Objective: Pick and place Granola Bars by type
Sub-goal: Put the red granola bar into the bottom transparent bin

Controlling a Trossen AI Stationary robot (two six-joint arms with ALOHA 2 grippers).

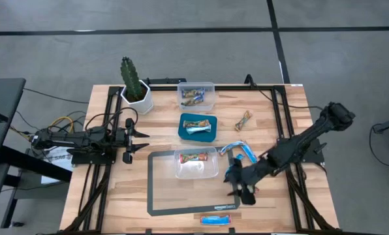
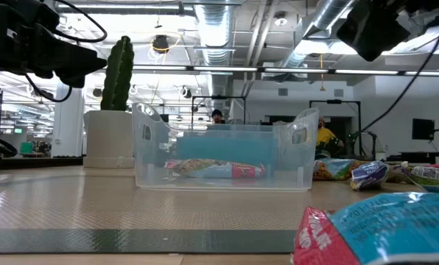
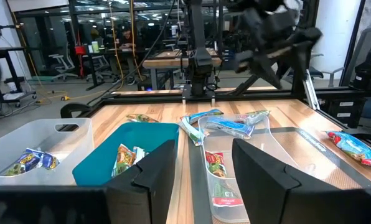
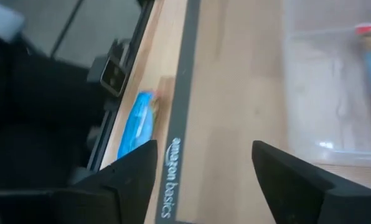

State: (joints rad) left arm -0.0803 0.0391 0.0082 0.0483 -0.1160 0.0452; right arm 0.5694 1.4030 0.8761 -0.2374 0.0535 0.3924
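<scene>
Beside 1 blue bar (image 4: 136, 124) — mat (image 4: 180, 93) edge reads "amazon basics".

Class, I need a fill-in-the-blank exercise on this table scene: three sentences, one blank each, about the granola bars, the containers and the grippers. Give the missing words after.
1. The potted cactus stands at the table's far ______ corner in the high view.
2. The teal tray lies between two ______ plastic bins.
3. The right gripper is open above the mat's edge, near a lone ______ bar.

Missing words: left; clear; blue
</scene>
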